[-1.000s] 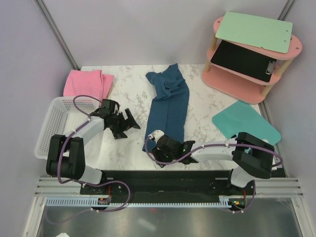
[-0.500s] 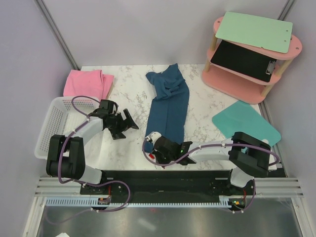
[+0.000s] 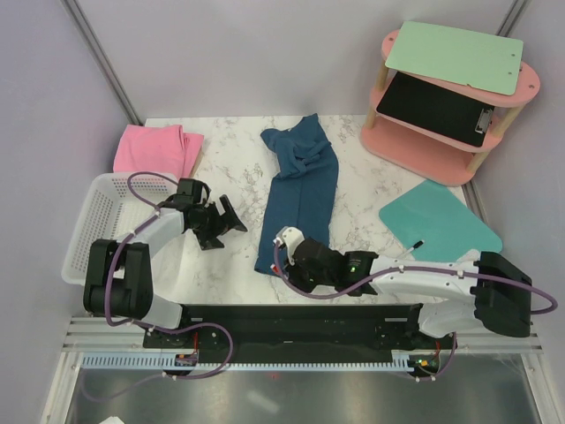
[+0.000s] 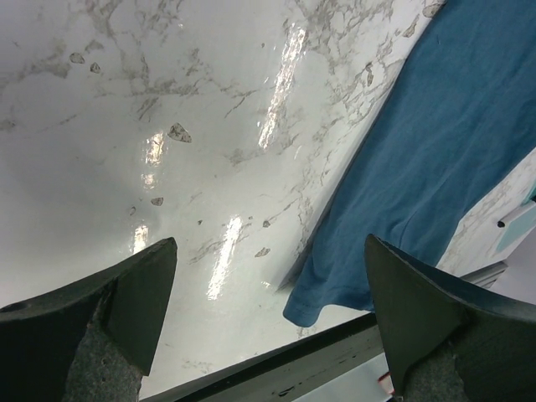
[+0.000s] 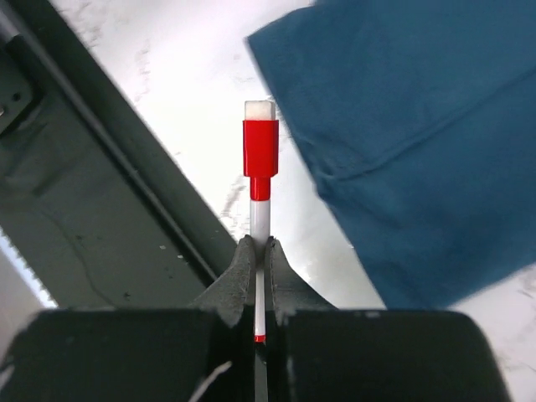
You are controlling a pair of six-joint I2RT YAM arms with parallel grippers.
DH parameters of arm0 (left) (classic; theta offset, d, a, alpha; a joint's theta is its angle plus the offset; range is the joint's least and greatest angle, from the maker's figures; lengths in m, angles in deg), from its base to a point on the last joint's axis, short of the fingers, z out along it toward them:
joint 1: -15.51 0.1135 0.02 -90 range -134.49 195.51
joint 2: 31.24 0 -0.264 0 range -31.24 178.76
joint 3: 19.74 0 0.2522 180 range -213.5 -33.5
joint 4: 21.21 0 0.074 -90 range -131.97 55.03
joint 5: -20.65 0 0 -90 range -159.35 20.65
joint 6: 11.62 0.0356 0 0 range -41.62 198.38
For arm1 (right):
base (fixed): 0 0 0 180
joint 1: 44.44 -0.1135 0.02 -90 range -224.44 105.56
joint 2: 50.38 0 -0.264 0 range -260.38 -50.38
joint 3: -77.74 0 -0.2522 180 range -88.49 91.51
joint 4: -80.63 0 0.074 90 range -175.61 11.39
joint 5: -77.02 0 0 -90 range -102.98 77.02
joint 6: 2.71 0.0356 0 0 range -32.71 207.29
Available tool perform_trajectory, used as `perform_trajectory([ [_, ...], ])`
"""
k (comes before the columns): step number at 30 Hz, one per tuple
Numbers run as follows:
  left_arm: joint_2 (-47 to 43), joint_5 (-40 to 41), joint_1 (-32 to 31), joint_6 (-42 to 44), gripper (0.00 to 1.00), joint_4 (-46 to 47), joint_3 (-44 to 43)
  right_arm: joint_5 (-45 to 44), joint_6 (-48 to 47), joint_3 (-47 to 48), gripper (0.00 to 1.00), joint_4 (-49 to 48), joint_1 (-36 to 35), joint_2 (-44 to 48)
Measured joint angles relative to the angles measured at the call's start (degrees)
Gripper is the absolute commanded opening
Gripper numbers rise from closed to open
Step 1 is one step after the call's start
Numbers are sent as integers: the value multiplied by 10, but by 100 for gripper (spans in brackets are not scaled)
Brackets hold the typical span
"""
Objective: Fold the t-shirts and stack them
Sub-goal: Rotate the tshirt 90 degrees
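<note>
Partly hidden pen (image 5: 260,146) (marker, perhaps) inside right gripper (image 5: 260,244).

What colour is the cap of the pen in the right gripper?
The pen cap is red, its tip white; clearest in the right wrist view.

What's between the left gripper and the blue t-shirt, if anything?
Nothing visible: only bare marble table lies between the open left gripper and the blue t-shirt. The right gripper, beside the shirt's hem, is shut on a red-capped marker.
</note>
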Motion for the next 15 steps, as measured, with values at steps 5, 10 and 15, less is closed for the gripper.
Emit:
perform_trajectory([
  [5, 2, 0, 0, 0, 98, 0, 0, -58, 7, -8, 0, 33, 53, 38],
  [10, 3, 0, 0, 3, 98, 2, 1, -98, 21, -54, 0, 54, 210, 89],
  [15, 7, -1, 0, 4, 98, 4, 3, -110, 23, -66, 0, 65, 358, 82],
])
